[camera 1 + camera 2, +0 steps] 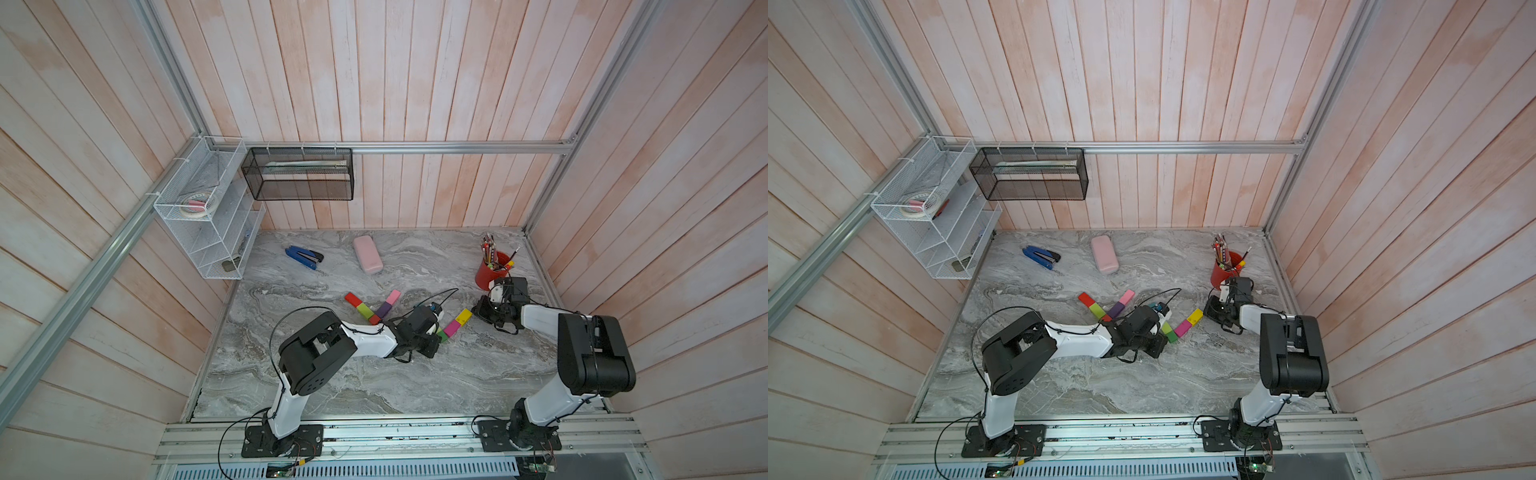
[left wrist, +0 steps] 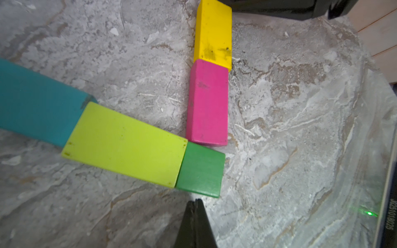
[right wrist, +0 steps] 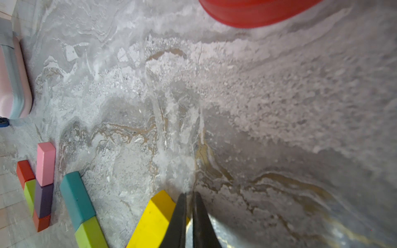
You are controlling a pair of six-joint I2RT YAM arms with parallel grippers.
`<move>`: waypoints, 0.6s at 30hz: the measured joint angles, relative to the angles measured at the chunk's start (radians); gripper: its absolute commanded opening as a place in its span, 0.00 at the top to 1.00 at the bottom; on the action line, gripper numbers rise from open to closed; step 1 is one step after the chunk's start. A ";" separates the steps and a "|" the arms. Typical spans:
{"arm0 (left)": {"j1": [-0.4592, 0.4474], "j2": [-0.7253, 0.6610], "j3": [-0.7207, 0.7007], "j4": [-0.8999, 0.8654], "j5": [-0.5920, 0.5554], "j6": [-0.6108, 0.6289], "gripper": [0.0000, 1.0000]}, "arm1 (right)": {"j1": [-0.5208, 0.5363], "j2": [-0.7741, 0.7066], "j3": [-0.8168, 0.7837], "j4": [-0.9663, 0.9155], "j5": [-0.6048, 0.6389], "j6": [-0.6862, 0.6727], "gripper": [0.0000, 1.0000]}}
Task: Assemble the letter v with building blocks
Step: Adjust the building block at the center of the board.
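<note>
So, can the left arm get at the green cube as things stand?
Probably yes: the left gripper, shut, points right at the green cube, nothing between, though its jaws must open.

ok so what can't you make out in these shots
Teal block: left wrist view, far end cut off by the picture edge; both top views, mostly under the left arm.
Red pencil cup: right wrist view, blurred, cut by the frame edge.
Pink case: right wrist view, cut off by the edge.
Items in the white wire rack: top views, too small to identify.
</note>
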 measured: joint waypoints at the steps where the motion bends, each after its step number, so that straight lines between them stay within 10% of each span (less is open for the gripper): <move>1: 0.000 0.000 0.001 -0.001 0.000 0.000 1.00 | 0.000 0.000 -0.002 0.006 -0.003 0.001 0.90; 18: 0.000 0.005 0.010 -0.006 0.008 0.000 1.00 | 0.000 -0.052 -0.039 0.001 0.035 0.005 0.88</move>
